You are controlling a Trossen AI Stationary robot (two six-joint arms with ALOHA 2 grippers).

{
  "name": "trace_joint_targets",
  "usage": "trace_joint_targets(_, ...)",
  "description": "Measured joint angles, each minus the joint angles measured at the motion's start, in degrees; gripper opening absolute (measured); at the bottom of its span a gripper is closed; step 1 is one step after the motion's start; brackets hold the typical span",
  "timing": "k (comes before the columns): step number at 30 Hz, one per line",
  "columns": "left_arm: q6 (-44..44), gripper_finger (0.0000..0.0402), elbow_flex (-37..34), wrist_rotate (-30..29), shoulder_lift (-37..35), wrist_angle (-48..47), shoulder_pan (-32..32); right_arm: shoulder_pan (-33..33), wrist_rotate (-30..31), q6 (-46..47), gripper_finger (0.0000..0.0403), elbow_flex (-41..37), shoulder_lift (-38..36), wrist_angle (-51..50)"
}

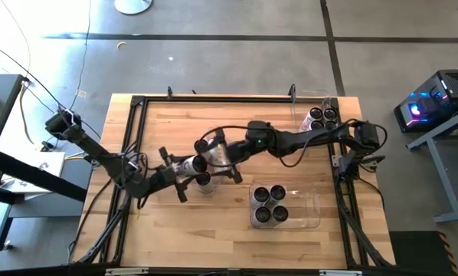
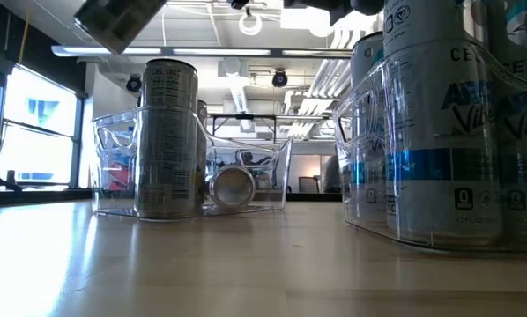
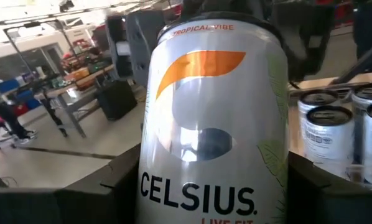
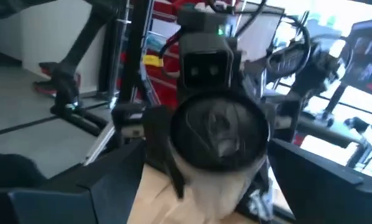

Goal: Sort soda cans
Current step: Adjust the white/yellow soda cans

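A silver-white soda can (image 3: 214, 130) with an orange mark and the word CELSIUS is held tipped above the middle of the table, with my left gripper (image 1: 197, 172) shut on it. In the right wrist view its dark round top (image 4: 218, 132) faces the camera. My right gripper (image 4: 217, 190) comes from the table's right and is open. Its fingers (image 4: 326, 180) stand on either side of the can's upper part, spread wider than the can. Several soda cans (image 1: 271, 204) stand in a clear bin (image 1: 312, 211) near the front. Three more soda cans (image 1: 322, 116) stand in a bin (image 1: 299, 115) at the far right. My left gripper pinches the can's side wall (image 3: 150, 186) between its two fingers (image 3: 68, 199), one on each side of the lower half. The fingers come level from the table's left. The can sits tipped in the hold; its bottom is outside every frame.
A black frame rail (image 1: 131, 153) runs round the tabletop, with cables along both arms. Bare wood (image 1: 183, 238) lies at the near left. In the low view a bin (image 2: 114, 167) holds a standing can (image 2: 168, 141), with a can end (image 2: 231, 187) facing the camera.
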Motion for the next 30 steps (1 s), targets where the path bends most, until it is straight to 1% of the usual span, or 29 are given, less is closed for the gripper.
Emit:
trace_joint_targets(6,0.7,0.0246,0.0,2.7,0.0,1.9,2.4,0.5,3.7,0.5,0.0339,3.7,0.7,-2.7)
trace_joint_targets(10,0.7,0.0250,0.0,3.2,0.0,2.1,3.2,0.5,3.7,0.7,0.0334,3.9,0.7,-3.2)
trace_joint_targets(13,0.7,0.0251,0.0,3.3,0.0,2.3,3.7,0.9,3.9,0.8,0.0317,3.9,0.7,-3.2)
trace_joint_targets(18,0.8,0.0253,0.0,4.3,0.0,2.4,4.6,1.2,4.4,0.3,0.0269,3.8,0.7,-3.2)
trace_joint_targets(21,0.8,0.0253,0.0,5.6,0.0,2.9,5.2,1.2,4.2,0.3,0.0250,3.8,0.7,-3.1)
trace_joint_targets(30,0.7,0.0254,0.0,6.1,0.0,2.7,5.5,1.2,4.8,0.3,0.0241,3.8,0.7,-3.6)
